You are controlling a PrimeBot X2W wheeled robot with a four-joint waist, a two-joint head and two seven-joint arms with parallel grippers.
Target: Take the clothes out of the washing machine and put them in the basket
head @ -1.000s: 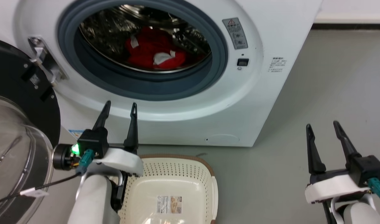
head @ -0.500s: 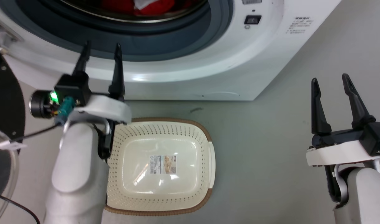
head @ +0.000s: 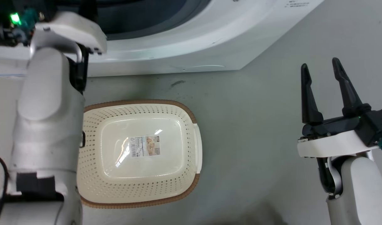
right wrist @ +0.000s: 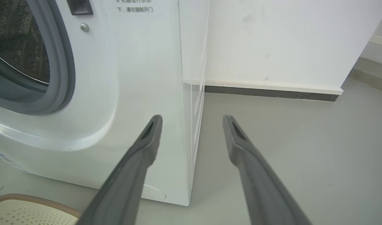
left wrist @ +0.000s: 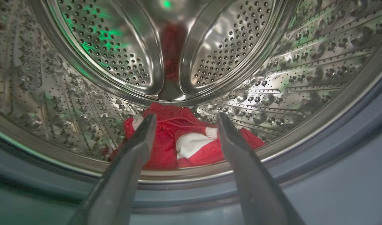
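- Left gripper (left wrist: pixel 186 116): fingers spread, nothing between them. They point through the grey-rimmed porthole of the washing machine (head: pixel 178 47) towards the perforated steel drum (left wrist: pixel 109 47).
- Clothes (left wrist: pixel 165 140): a red heap with a white panel, lying at the bottom of the drum, at the foot of its back wall. In the left wrist view the heap appears between the two fingers and beyond their tips, which do not touch it.
- Basket (head: pixel 140 102): upright on the grey floor (head: pixel 256 125), near the machine's lower front edge but apart from it. A sticker label (head: pixel 146 146) sits on its smooth bottom. The pale left forearm (head: pixel 47 125) overlaps its left rim in the head view.
- Right gripper (head: pixel 320 62): fingers spread and empty, held over the floor. It is well apart from the basket, off the machine's right front corner.
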